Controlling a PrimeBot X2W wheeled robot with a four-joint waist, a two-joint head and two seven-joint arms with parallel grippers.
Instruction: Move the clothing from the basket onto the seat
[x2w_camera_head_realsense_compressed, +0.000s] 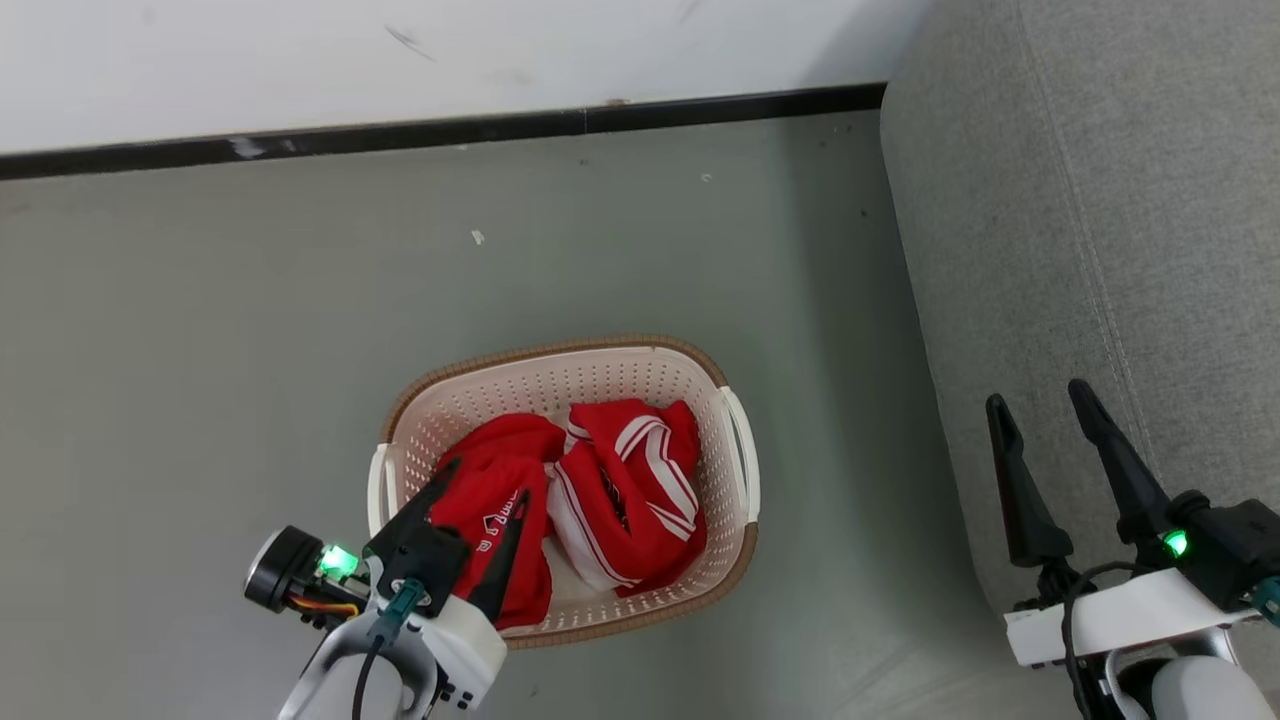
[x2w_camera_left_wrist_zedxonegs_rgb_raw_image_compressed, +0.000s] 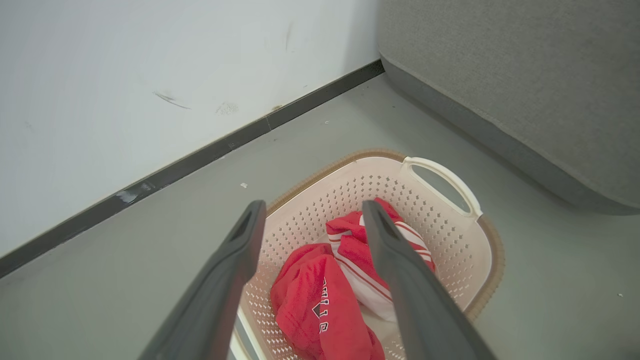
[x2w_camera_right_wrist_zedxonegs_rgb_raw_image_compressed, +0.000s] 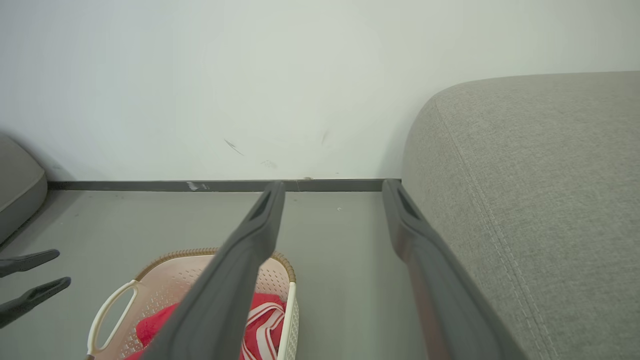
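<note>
Your left tool (x2w_camera_head_realsense_compressed: 488, 482), jaws spread and empty, hangs over the near-left corner of the basket (x2w_camera_head_realsense_compressed: 560, 348). The clothes (x2w_camera_head_realsense_compressed: 590, 490) lie inside, just ahead of and below its tips; whether the tips touch cloth is hard to judge. The right tool (x2w_camera_head_realsense_compressed: 1040, 400), also spread and empty, sits well apart by the seat (x2w_camera_head_realsense_compressed: 1100, 200), so the left arm is nearer.

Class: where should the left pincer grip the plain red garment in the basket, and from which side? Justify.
Probably the raised, bunched fold of the plain red garment, coming down from above with the open left pincer: the basket walls block sideways approaches, and the hump offers cloth to pinch.
</note>
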